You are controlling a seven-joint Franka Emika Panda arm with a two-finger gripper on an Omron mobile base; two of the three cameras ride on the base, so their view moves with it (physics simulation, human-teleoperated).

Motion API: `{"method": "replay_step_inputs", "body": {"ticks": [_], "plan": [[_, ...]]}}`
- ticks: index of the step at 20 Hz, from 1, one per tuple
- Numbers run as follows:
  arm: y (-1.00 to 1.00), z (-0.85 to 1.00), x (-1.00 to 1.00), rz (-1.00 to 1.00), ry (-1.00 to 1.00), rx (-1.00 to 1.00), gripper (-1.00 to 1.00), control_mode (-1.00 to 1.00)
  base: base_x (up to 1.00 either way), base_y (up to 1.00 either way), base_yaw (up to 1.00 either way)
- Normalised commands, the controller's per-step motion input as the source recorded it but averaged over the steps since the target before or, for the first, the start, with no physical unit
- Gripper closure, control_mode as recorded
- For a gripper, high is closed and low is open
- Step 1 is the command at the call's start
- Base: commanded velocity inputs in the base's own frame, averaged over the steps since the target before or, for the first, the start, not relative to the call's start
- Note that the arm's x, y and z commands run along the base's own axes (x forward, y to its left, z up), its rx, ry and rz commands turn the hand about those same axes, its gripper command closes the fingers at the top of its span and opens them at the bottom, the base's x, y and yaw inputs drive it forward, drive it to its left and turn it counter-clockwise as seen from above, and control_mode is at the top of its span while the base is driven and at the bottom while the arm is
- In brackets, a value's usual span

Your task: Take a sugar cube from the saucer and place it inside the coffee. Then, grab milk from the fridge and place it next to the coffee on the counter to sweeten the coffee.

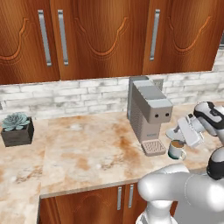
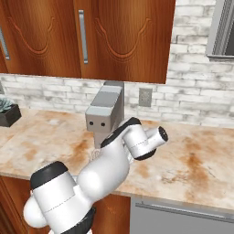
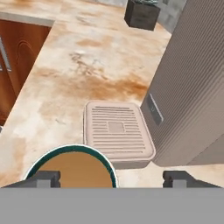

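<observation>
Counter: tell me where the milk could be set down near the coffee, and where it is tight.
The counter lies bare between the potted succulent and the coffee machine, forward to its front edge. It is tight at the coffee: the machine's drip tray sits close beside the mug and the open gripper hangs over it.

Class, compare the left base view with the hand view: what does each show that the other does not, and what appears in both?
Left base view alone: the reddish-brown wooden upper cabinets with steel handles, the whitish brick backsplash and the whole outside of the small pale mug of brown coffee.

Hand view alone: the ribbed slots of the coffee machine's beige drip tray up close, and the open gripper over the mug's rim.

Both: the beige marble-like counter, the tall grey boxy coffee machine and the dark square planter with a succulent.
</observation>
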Motion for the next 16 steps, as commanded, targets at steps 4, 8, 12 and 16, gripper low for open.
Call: {"method": "replay_step_inputs", "body": {"ticks": [4,8,12,16], "plan": [[0.06,0.41,-0.02,-0.05,-0.16,0.0,-1.0,-1.0,0.0,0.0,0.0],[0.44,0.96,-0.36,-0.21,-0.02,0.0,-1.0,-1.0,0.0,0.0,0.0],[0.92,0.74,-0.42,-0.39,0.08,0.0,-1.0,-1.0,0.0,0.0,0.0],[0.85,0.35,-0.35,-0.53,0.3,0.0,-1.0,-1.0,0.0,0.0,0.0]]}}
